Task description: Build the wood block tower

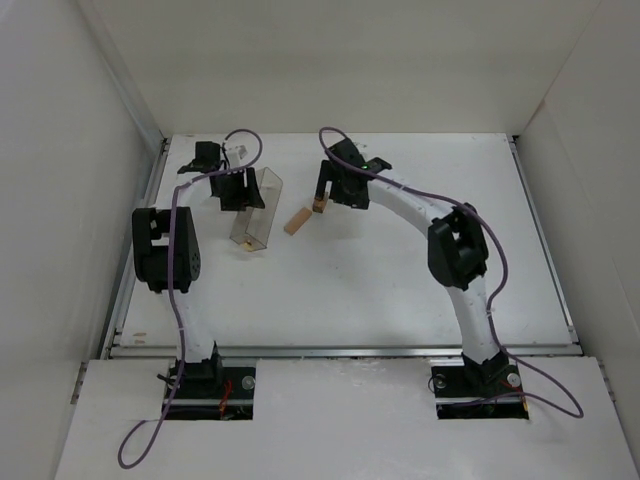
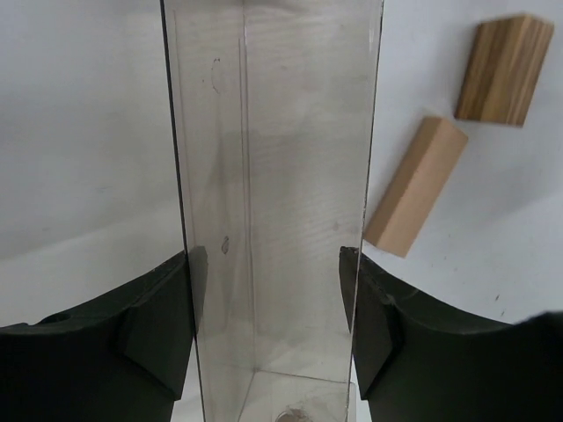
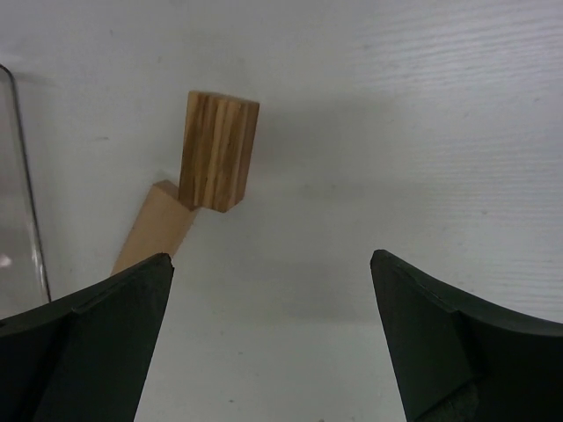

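Note:
A striped dark wood block (image 3: 218,151) stands upright on the white table, and its lower corner overlaps the end of a light wood block (image 3: 158,227) that lies flat beside it. Both show in the left wrist view, the striped block (image 2: 504,69) and the light block (image 2: 415,186), and in the top view, the striped block (image 1: 320,207) and the light block (image 1: 297,220). My right gripper (image 3: 271,259) is open and empty, just short of the striped block. My left gripper (image 2: 273,264) is shut on a clear plastic container (image 2: 264,176), with the fingers pressed on its two side walls.
The clear container (image 1: 256,212) lies left of the blocks, and its edge shows in the right wrist view (image 3: 18,202). White walls close in the table (image 1: 400,290) at the back and sides. Purple cables loop over both arms.

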Available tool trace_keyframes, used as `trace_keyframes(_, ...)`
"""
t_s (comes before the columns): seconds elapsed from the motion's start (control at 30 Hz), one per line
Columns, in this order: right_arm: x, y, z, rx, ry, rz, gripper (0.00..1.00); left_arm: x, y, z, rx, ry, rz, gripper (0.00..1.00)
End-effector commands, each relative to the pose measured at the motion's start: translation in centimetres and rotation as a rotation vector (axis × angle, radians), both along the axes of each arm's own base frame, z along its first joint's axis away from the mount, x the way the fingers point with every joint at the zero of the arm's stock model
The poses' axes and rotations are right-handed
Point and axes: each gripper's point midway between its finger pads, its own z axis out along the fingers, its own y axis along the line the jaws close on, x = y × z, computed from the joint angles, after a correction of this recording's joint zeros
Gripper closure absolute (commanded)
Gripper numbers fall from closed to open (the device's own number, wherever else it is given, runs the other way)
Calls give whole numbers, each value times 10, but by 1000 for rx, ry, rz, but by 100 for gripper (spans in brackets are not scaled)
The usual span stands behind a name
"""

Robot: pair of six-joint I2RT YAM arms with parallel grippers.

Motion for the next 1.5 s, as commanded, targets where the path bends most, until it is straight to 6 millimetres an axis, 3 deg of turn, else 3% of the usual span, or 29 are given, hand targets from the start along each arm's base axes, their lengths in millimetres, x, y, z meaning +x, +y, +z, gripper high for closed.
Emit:
trace_keyframes(0.0,1,15,9,7,12,-77,0,-5,28,-41,33,121,195,100)
trace_keyframes(0.03,0,19,-1,-10,26,-81,0,-8,35,-50,45,150,237,100)
trace_keyframes(0.13,8,25,7,-6,-6,-99,0,-15,52,-71,102,216,337,97)
trace_keyframes(0.2,14,21,-2,-35,-16,-130,0,-24,56,-85,133,272,359,85)
trace_keyframes(0.23,16,20,-4,-40,-21,-135,0,-26,56,-87,135,287,358,73)
trace_keyframes(0.3,18,24,-20,-45,-5,-130,0,-27,65,-94,158,307,378,66)
trace_keyframes(0.5,30,48,-50,-37,3,1,5,-24,76,-98,221,326,403,52)
trace_keyframes(0.7,35,51,-63,-20,18,9,15,-19,82,-91,257,306,392,52)
trace_keyframes(0.83,41,46,-66,-27,7,13,31,-5,94,-76,330,234,401,53)
trace_keyframes(1.03,49,48,-62,-47,-33,110,84,26,102,-25,454,39,326,52)
trace_keyframes(1.1,51,48,-47,-57,-67,141,100,39,99,0,461,-32,304,50)
trace_keyframes(1.17,55,38,-40,-92,-100,166,100,48,98,17,465,-83,260,50)
trace_keyframes(1.2,58,33,-18,-86,-139,170,100,54,96,25,462,-111,245,49)
trace_keyframes(1.27,63,34,9,-64,-229,250,100,58,91,47,443,-160,205,49)
trace_keyframes(1.3,52,26,-7,-75,-206,298,100,58,89,52,439,-175,187,49)
trace_keyframes(1.33,39,40,37,15,-283,407,100,61,82,71,415,-228,135,49)
trace_keyframes(1.37,42,43,62,32,-408,497,100,61,72,82,397,-257,92,49)
trace_keyframes(1.4,25,34,42,35,-386,557,100,57,65,88,376,-269,47,49)
trace_keyframes(1.43,12,36,83,74,-487,617,100,58,51,108,345,-321,-16,49)
trace_keyframes(1.47,-3,40,94,111,-546,748,100,52,21,115,262,-367,-189,49)
